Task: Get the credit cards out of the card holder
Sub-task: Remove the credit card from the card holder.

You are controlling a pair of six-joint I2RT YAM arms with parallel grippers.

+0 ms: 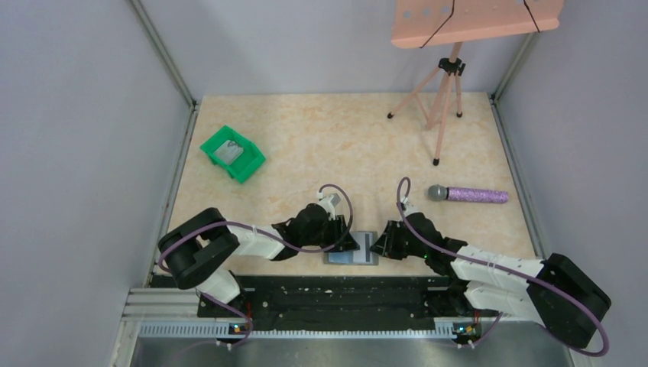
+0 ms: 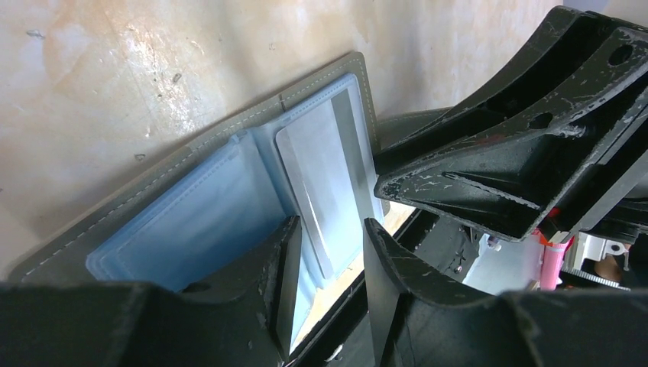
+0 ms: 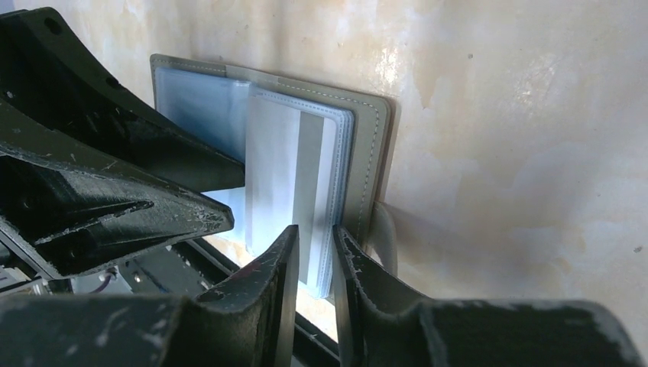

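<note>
While the card holder (image 1: 350, 251) lies open at the worktop's (image 1: 344, 138) near edge, left pincer (image 2: 330, 252) stands part-open over its left half. Right pincer (image 3: 315, 245) straddles the card (image 3: 279, 176), clamp unclear. Pinch card only, not sleeve; pull right slowly.

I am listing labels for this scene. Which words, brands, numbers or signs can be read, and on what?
None can be read.
The card in the card holder shows only a white face with a grey stripe.
No print shows on the bin or the microphone.
</note>
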